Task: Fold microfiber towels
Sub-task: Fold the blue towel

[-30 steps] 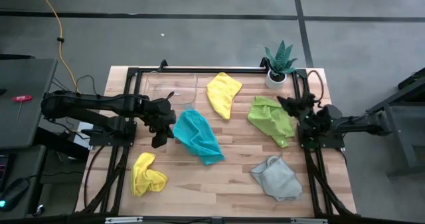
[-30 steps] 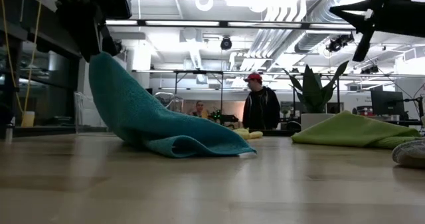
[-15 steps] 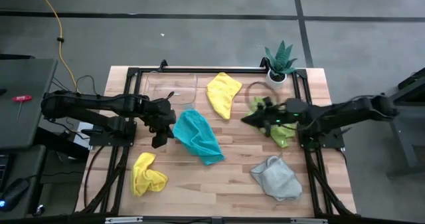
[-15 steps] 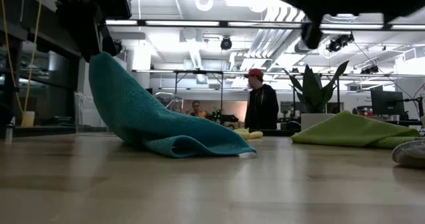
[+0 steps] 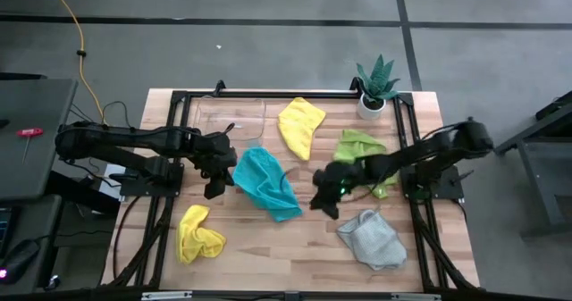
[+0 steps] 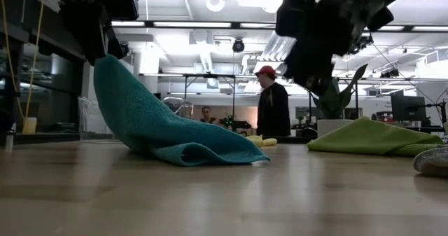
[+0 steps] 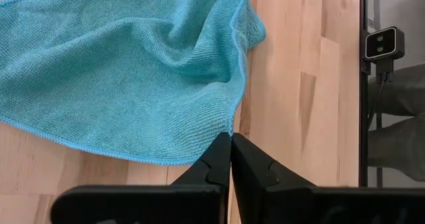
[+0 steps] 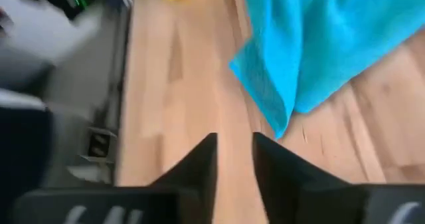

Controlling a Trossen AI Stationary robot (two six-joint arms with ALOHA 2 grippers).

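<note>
1. High view: at the left front of the wooden counter (image 5: 268,238) lies a crumpled yellow towel (image 5: 198,234), bunched into a small heap.
2. The left hand (image 5: 222,167) sits just left of the teal towel (image 5: 265,182), its fingers pinched shut on that towel's left edge. In the left wrist view the two dark fingertips (image 7: 219,159) meet on the hem of the cloth, which spreads out away from them in soft ridged folds.
3. In the low view the teal towel rises in a slope from the counter up to the left hand (image 6: 98,47), with a rolled fold lying flat at its low end.
4. A second yellow towel (image 5: 301,125) lies towards the back of the counter, folded loosely over itself, beside a clear tray (image 5: 231,118).
5. The right hand (image 5: 326,192) hangs over the counter just right of the teal towel's right corner, apart from it. In the right wrist view its fingers (image 8: 199,161) stand slightly apart with nothing between them, the teal corner just ahead.
6. The lime green towel (image 5: 362,149) lies rumpled behind the right arm, partly hidden by it.
7. The light grey towel (image 5: 372,238) sits crumpled at the right front, near the right hand but not touching.
</note>
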